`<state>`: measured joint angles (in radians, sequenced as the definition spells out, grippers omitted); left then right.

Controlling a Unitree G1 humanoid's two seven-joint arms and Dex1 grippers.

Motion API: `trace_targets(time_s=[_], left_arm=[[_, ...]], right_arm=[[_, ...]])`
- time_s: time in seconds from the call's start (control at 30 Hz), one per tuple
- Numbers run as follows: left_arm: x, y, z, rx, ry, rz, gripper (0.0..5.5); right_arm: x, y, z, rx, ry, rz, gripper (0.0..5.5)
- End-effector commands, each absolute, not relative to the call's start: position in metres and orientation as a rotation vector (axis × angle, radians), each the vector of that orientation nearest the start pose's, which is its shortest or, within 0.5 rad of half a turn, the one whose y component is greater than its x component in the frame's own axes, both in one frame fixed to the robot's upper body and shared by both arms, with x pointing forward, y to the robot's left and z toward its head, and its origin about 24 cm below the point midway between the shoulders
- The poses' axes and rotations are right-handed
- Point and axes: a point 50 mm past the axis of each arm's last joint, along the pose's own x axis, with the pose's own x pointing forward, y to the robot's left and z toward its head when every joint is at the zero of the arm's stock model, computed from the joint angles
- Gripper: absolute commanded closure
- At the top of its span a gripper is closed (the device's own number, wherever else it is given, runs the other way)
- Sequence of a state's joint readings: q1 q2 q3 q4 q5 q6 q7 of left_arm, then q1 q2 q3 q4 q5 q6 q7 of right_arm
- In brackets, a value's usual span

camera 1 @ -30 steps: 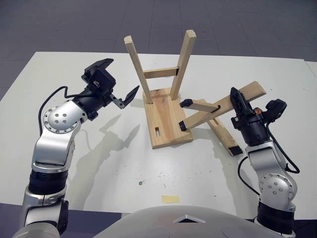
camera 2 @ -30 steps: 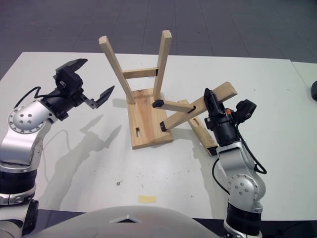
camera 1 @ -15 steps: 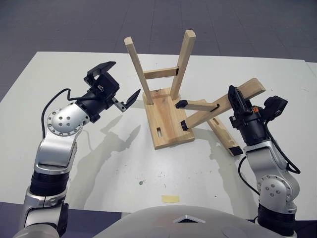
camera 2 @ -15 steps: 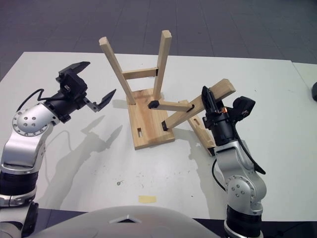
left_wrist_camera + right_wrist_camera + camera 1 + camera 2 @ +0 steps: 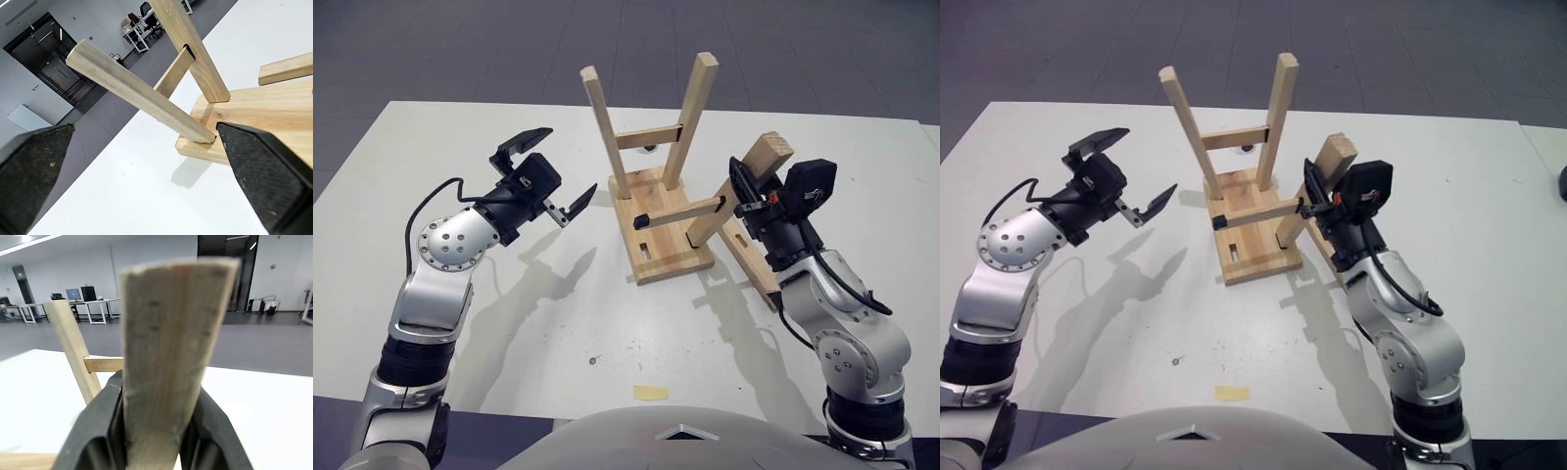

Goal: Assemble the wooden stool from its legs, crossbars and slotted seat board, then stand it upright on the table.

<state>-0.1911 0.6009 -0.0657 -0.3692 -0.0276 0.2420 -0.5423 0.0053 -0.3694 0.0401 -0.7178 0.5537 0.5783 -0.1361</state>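
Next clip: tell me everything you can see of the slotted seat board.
The seat board is a pale wooden rectangle lying flat on the white table between the two arms. Two legs stand up from its far end, joined by a crossbar. One small rectangular slot shows towards its near end. The right claw holds a third leg tilted over its right side; whether that leg's foot touches the board cannot be told.
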Motion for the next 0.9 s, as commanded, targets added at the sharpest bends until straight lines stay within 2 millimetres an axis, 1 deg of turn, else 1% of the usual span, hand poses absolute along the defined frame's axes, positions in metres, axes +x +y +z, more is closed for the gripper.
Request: trace_targets(time_s=[0.03,0.1,0.17,0.2,0.27,0.3,0.37,0.47,0.6,0.77,0.9], left_arm=[[0.264,0.171,0.153,0.678,-0.141,-0.641,0.10],[0.264,0.169,0.153,0.678,-0.145,-0.648,0.10],[0.265,0.169,0.153,0.681,-0.146,-0.649,0.10],[0.265,0.169,0.153,0.683,-0.145,-0.648,0.10],[0.265,0.169,0.153,0.684,-0.146,-0.644,0.10],[0.265,0.169,0.153,0.688,-0.147,-0.645,0.10],[0.266,0.169,0.153,0.694,-0.149,-0.649,0.10],[0.267,0.170,0.152,0.708,-0.145,-0.650,0.10],[0.267,0.167,0.151,0.710,-0.151,-0.657,0.10],[0.268,0.166,0.150,0.726,-0.156,-0.657,0.10],[0.268,0.168,0.149,0.722,-0.147,-0.663,0.10]], right_arm=[[0.210,-0.169,0.061,0.064,0.347,0.064,4.44],[0.207,-0.167,0.050,0.213,0.377,0.013,4.44],[0.206,-0.165,0.048,0.304,0.347,0.005,4.46],[0.204,-0.164,0.044,0.293,0.358,0.015,4.47],[0.199,-0.166,0.031,0.193,0.397,0.046,4.48],[0.197,-0.165,0.027,0.184,0.415,0.059,4.48],[0.198,-0.162,0.027,0.163,0.400,0.082,4.48],[0.207,-0.152,0.041,0.114,0.318,0.154,4.48],[0.222,-0.143,0.064,0.140,0.203,0.184,4.48],[0.231,-0.130,0.087,0.198,0.082,0.263,4.48],[0.235,-0.128,0.101,0.219,0.002,0.301,4.49]])
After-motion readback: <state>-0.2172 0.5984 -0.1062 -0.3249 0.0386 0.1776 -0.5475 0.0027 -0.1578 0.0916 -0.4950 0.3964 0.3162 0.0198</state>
